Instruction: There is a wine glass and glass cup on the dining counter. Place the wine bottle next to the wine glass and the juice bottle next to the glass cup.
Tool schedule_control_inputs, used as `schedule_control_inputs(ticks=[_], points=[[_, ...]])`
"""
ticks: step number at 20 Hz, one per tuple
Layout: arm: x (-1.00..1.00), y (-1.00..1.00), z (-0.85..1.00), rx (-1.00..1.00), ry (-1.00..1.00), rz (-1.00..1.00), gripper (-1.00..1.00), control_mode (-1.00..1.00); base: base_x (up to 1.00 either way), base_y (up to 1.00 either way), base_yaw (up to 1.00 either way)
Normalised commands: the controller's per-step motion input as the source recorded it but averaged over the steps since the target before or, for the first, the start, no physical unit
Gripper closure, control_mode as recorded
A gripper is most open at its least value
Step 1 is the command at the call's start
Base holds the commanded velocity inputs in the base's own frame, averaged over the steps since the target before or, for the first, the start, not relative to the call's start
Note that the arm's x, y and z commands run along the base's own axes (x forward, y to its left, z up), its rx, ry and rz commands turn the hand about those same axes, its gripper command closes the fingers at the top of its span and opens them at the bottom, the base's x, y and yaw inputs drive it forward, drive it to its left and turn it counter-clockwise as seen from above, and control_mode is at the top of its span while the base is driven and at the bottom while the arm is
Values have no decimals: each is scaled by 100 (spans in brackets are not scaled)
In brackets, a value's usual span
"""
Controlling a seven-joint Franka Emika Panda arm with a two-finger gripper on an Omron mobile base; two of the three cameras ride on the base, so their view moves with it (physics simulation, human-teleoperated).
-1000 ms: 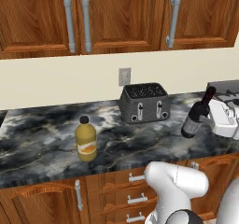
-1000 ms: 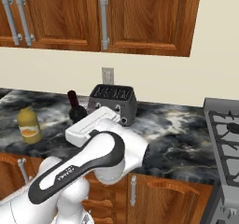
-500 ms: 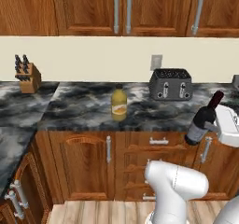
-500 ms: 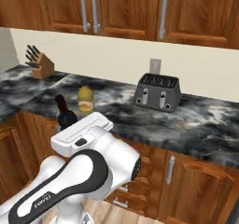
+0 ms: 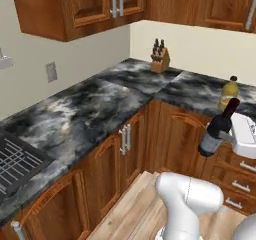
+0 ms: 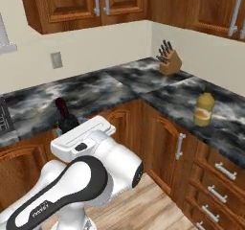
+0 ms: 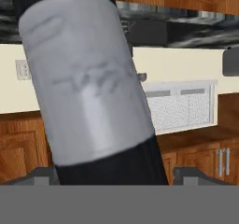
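Observation:
The wine bottle [image 5: 216, 130] is dark and slim, with a dark red top and a pale grey label. My gripper [image 5: 227, 137] is shut on it and holds it tilted in the air in front of the lower cabinets. In the hand view its label [image 7: 88, 92] fills the frame between my fingertips [image 7: 43, 175]. From the right base view, the bottle [image 6: 65, 118] shows just behind my white hand. The yellow juice bottle [image 5: 229, 93] [image 6: 205, 109] stands on the marbled wall counter [image 5: 120, 91]. The wine glass, the glass cup and the dining counter are out of view.
A knife block [image 5: 160, 59] [image 6: 169, 62] sits in the counter's corner. A sink with a wire rack [image 5: 17, 156] lies at the left end of the counter. Wood upper cabinets [image 5: 85, 6] hang above. A wood floor [image 5: 132, 211] runs before the lower cabinets.
The whole picture has swung as the base turned: the toaster is gone from view, and the corner with the knife block and the sink came in. The bottle stays in my gripper.

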Motion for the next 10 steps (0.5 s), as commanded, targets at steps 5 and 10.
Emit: schedule_control_inputs(ticks=[5,10], points=[[0,0,0,0,0,0,100,100,-45,17,98],[0,0,0,0,0,0,100,100,-3,0,95]])
